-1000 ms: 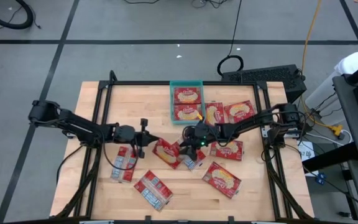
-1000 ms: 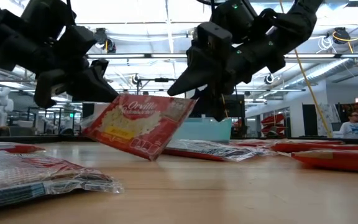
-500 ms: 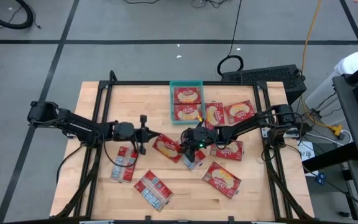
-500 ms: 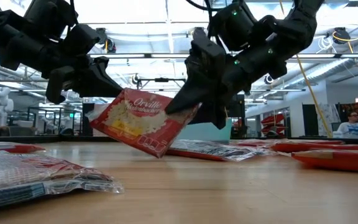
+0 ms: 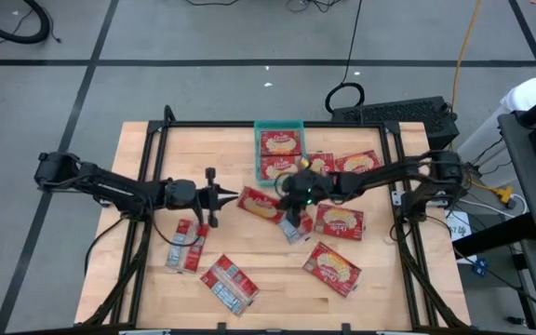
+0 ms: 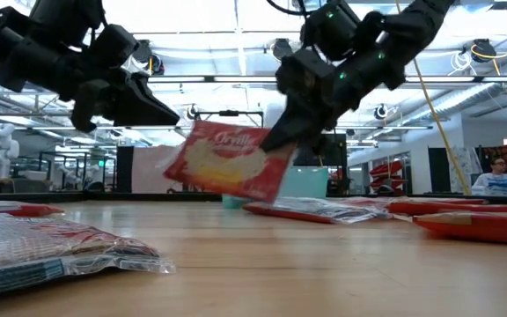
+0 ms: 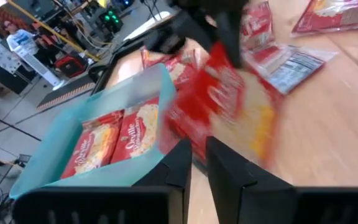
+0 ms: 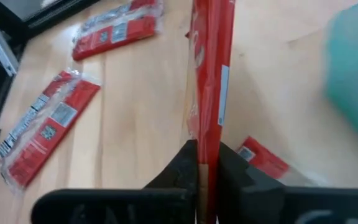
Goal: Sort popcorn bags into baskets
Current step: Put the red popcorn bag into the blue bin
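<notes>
A red popcorn bag (image 5: 261, 203) hangs in the air over the middle of the table, with my right gripper (image 5: 285, 197) shut on it. My left gripper (image 5: 234, 197) is level just off the bag's left end. There is a narrow gap between its fingers (image 7: 197, 158) and nothing in it. In the low view its tips (image 6: 172, 116) stand clear of the bag (image 6: 227, 163). The teal basket (image 5: 278, 125) stands at the far middle, with two bags lying flat in it. My right gripper pinches the bag's right end (image 8: 207, 146) between its two fingers, and the bag shows edge-on between them. The fingers (image 6: 282, 141) slant down from the upper right onto the bag's upper right edge. The bag hangs tilted, lifted clear of the table.
Loose bags lie flat on the table: two at the near left (image 5: 186, 247) (image 5: 228, 284), one under the right gripper (image 5: 293, 229), others at the right (image 5: 340, 223) (image 5: 331, 268) and beside the basket (image 5: 359, 166). A black frame (image 5: 156, 140) borders the table.
My right gripper has shut on the bag's right end and carried it up and toward the far edge, nearer the basket. My left gripper, which held the bag's left end, has let go and stays level at the bag's left end. The bag now hangs from the right gripper alone.
</notes>
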Available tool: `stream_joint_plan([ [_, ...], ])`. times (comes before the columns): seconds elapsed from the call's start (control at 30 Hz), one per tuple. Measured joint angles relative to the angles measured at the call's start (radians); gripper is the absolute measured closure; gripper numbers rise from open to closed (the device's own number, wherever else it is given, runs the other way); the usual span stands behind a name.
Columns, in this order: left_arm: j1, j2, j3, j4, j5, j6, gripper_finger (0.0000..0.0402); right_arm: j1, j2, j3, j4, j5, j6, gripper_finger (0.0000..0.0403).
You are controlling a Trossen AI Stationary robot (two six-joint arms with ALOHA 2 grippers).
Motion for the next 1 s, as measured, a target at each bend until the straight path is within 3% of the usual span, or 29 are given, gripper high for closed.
stream_joint_plan([
  [0.23,0.037,-0.102,0.0,-0.096,-0.057,-0.119,0.0342,-0.099,-0.21,0.0,-0.172,-0.047,-0.09,0.039],
  [0.43,0.048,-0.095,0.0,-0.111,-0.056,-0.233,0.0342,-0.193,-0.328,0.059,-0.388,-0.083,-0.24,0.0393],
  [0.7,0.047,-0.092,-0.001,-0.114,-0.056,-0.268,0.0341,-0.332,-0.317,0.285,-0.701,-0.105,-0.513,0.0393],
  [1.0,0.048,-0.092,-0.001,-0.109,-0.055,-0.286,0.0341,-0.499,-0.201,0.503,-0.837,-0.195,-0.717,0.0393],
])
